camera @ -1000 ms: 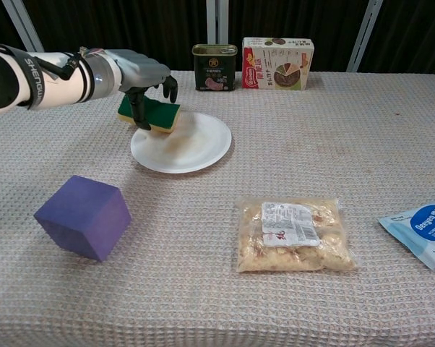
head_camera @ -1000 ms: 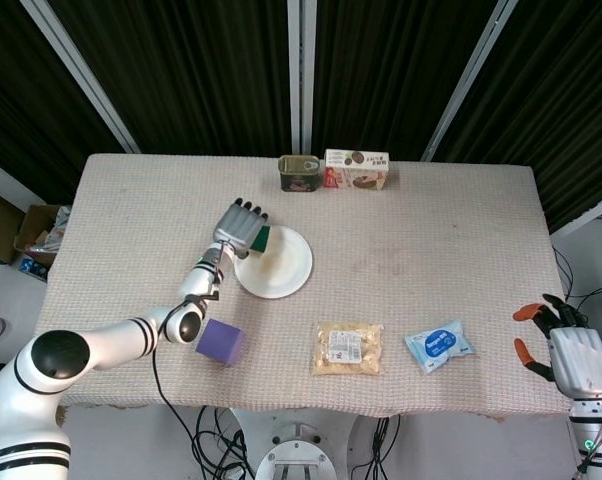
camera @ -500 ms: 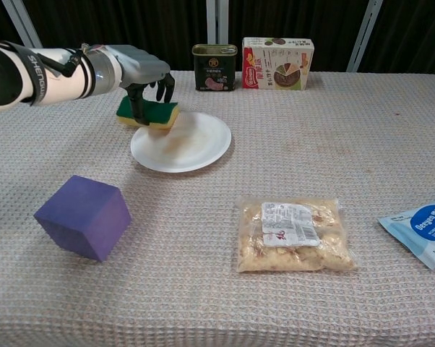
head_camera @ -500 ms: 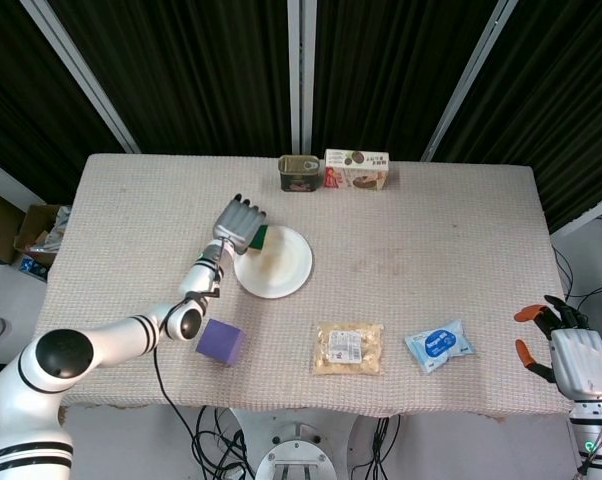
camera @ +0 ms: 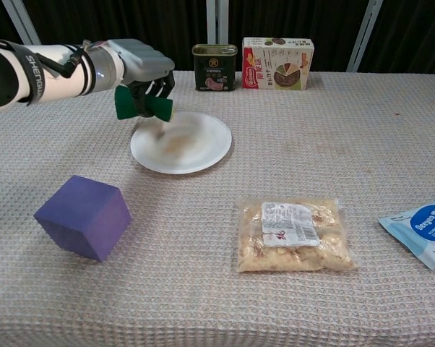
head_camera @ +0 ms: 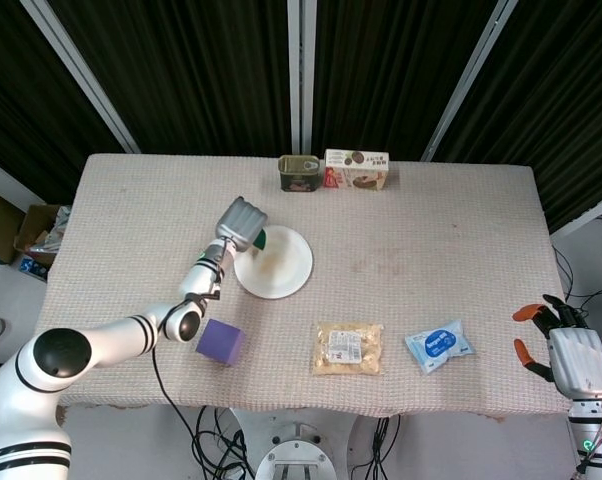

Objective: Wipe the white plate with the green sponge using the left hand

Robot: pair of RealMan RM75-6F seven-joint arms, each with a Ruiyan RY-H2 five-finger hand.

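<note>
The white plate (camera: 183, 142) (head_camera: 276, 264) lies on the table left of centre, with a faint brownish smear in its middle. My left hand (camera: 140, 72) (head_camera: 240, 222) grips the green sponge (camera: 143, 105) (head_camera: 258, 238), which is tilted at the plate's far-left rim. In the head view the hand hides most of the sponge. My right hand (head_camera: 571, 352) hangs off the table's near right corner with its fingers apart and nothing in it.
A purple cube (camera: 83, 216) stands near the front left. A snack bag (camera: 295, 233) and a blue pouch (camera: 422, 227) lie toward the front. A tin can (camera: 214, 67) and a carton (camera: 277, 63) stand at the back edge.
My left hand has tipped the sponge up at the plate's rim, drawing slightly left and back. The right hand has not moved.
</note>
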